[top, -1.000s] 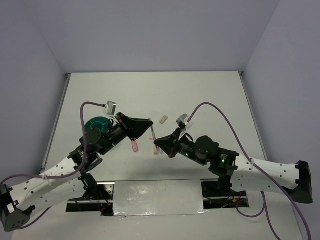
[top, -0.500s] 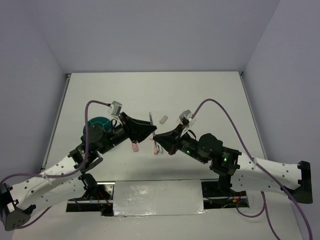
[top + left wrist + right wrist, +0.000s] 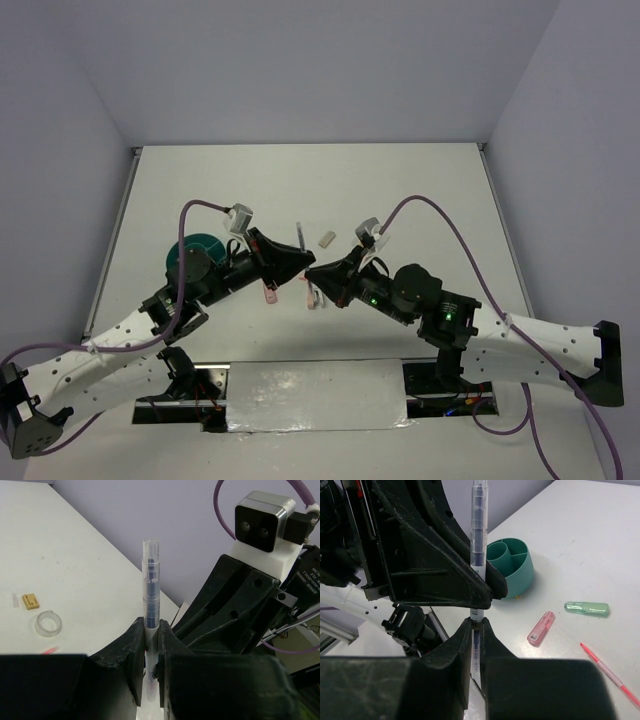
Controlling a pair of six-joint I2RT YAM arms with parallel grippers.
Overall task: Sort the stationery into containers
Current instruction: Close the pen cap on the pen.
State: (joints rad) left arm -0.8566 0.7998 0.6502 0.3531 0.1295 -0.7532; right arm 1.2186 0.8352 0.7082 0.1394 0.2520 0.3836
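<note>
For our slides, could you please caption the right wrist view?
Left end effector and right end effector both grip the thin dark pen, teal organizer behind.

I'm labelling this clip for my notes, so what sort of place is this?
Probably a robotics lab test cell: a plain white table boxed in by blank lavender wall panels, two white robot arms bolted at its near edge, and a round teal plastic desk organizer set out for trials.

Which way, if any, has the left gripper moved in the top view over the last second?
Yes. The left gripper, clamped on the pen, has shifted slightly right, further from the teal organizer.
</note>
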